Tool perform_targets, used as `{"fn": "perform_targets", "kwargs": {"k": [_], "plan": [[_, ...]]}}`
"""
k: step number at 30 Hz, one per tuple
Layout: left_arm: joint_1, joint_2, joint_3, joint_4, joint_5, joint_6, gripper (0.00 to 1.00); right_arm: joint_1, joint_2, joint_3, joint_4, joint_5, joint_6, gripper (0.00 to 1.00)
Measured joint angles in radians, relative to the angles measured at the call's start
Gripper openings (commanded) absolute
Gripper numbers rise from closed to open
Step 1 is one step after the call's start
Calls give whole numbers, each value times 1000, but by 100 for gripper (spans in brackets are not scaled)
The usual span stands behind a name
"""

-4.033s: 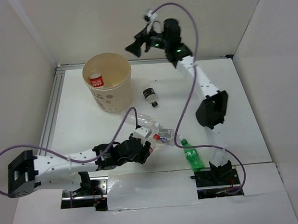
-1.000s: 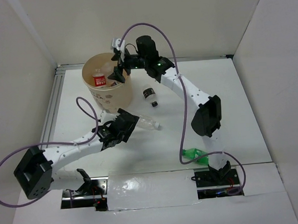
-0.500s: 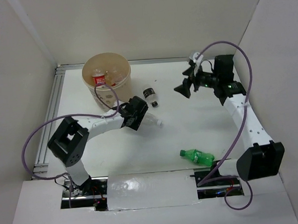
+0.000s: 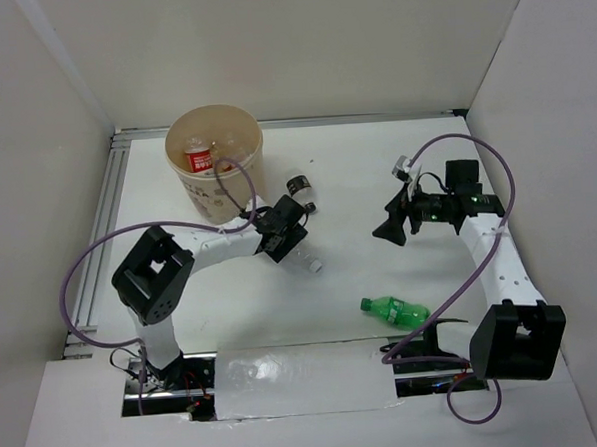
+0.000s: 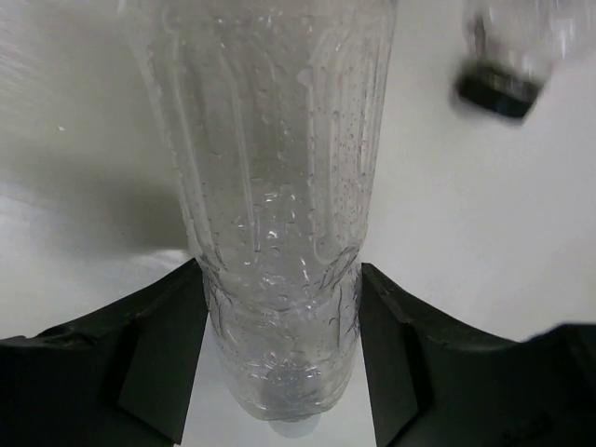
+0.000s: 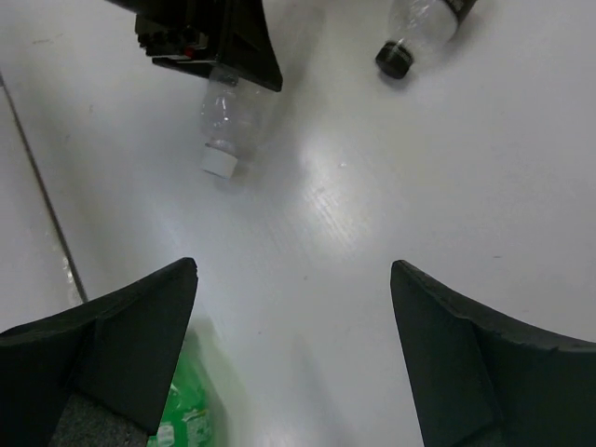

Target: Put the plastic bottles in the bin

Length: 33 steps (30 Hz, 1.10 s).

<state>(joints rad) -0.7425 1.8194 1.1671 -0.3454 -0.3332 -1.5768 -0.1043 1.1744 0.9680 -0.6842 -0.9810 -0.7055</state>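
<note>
Right tool point(image 4: 389, 231) withdrew; left tool point(image 5: 279, 298) clasps clear bottle point(image 5: 279, 168)

bottle point(image 4: 197, 159) in bin point(image 4: 220, 204), others point(image 4: 393, 311) on table point(image 4: 356, 170)

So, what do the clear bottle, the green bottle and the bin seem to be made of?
Clear bottle: thin transparent plastic, glossy, with moulded vertical ribs; small droplets show on its wall.
Green bottle: translucent green plastic, shiny, probably the same kind.
Bin: beige and matte, with a faint brown printed pattern. It could be plastic or coated paper; I cannot tell which.
</note>
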Motion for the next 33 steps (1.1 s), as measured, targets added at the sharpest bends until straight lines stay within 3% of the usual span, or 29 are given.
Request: {"fn": "perform_targets", "kwargs": {"k": [1, 2, 3, 5, 6, 7, 8, 9, 10, 12, 19, 25, 26, 27, 29, 33], "plan": [[-16, -7, 2, -2, -2, 49, 11, -1, 0, -10, -16, -7, -23, 79], [-41, -19, 8, -2, -9, 111, 9, -1, 0, -22, -34, -11, -45, 47], [-71, -32, 19, 3, -24, 187, 7, -1, 0, -34, -50, -12, -66, 30], [-150, -72, 66, 23, -45, 356, 5, -1, 0, -59, -91, -14, -105, 12], [-194, -104, 98, 50, -51, 450, 5, -1, 1, -66, -107, -13, -116, 10], [-227, -134, 124, 77, -52, 529, 4, -1, 2, -71, -120, -12, -128, 15], [-259, -167, 154, 107, -51, 609, 4, -1, 4, -73, -130, -11, -134, 28], [-279, -201, 183, 138, -50, 678, 4, -1, 5, -74, -138, -10, -141, 45], [-287, -237, 209, 167, -53, 745, 4, -1, 7, -74, -143, -8, -150, 68], [-259, -296, 261, 208, -72, 840, 4, -2, 10, -73, -156, -1, -184, 80], [48, -354, 315, 277, -222, 1030, 10, 17, 52, -54, -277, 48, -356, 87], [203, -291, 350, 267, -306, 1150, 24, 122, 172, -26, -351, 138, -425, 92], [224, -283, 350, 266, -315, 1161, 42, 138, 194, -25, -339, 156, -395, 92], [238, -277, 350, 261, -321, 1170, 43, 139, 195, -25, -337, 158, -391, 92], [273, -269, 350, 248, -328, 1184, 54, 148, 203, -25, -290, 171, -314, 92], [333, -266, 350, 236, -324, 1193, 84, 191, 246, 35, -116, 193, -87, 93]]}}
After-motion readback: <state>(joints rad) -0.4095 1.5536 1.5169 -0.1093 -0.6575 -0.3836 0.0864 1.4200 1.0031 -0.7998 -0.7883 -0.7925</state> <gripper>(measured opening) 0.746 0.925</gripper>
